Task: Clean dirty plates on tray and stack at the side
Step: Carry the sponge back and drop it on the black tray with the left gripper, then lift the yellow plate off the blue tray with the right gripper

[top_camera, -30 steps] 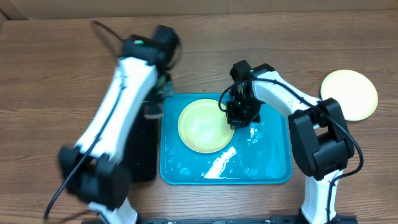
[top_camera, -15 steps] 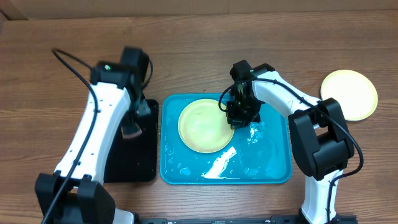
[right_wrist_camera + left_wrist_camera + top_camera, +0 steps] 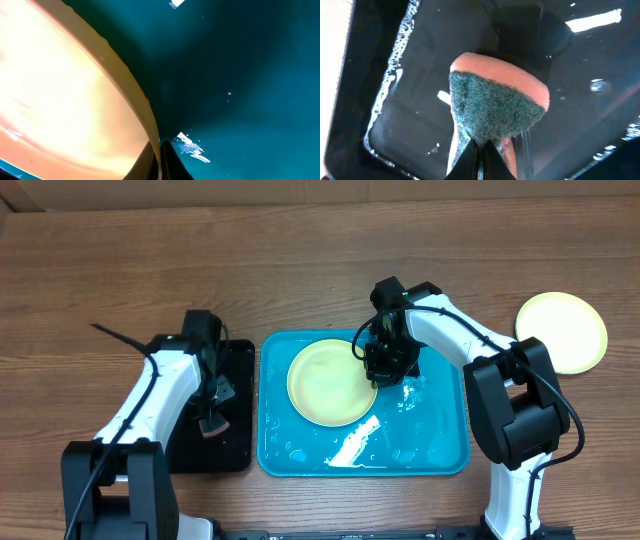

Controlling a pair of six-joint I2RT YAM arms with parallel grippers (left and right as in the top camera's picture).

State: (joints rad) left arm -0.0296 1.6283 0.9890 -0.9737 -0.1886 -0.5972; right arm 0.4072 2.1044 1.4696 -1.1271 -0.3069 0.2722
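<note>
Left arm sits bent at left of frame, forearm angled up and to the right. The left hand (image 3: 214, 408) points down over the black tray (image 3: 238, 452) and pinches a sponge (image 3: 495, 100), green scouring face toward the wrist camera and pink foam behind. The fingers are narrow on the sponge's lower edge. Whether the sponge touches the tray floor is unclear.

Right arm reaches in from lower right, elbow high, wrist turned down. The right hand (image 3: 381, 368) is clamped on the right rim of the pale yellow-green plate (image 3: 325, 385). That plate lies in the upper left part of the wet cyan tray (image 3: 440, 465).

A second pale yellow-green plate (image 3: 563, 330) lies on the tabletop (image 3: 400, 240) at upper right, well apart from the tray.
</note>
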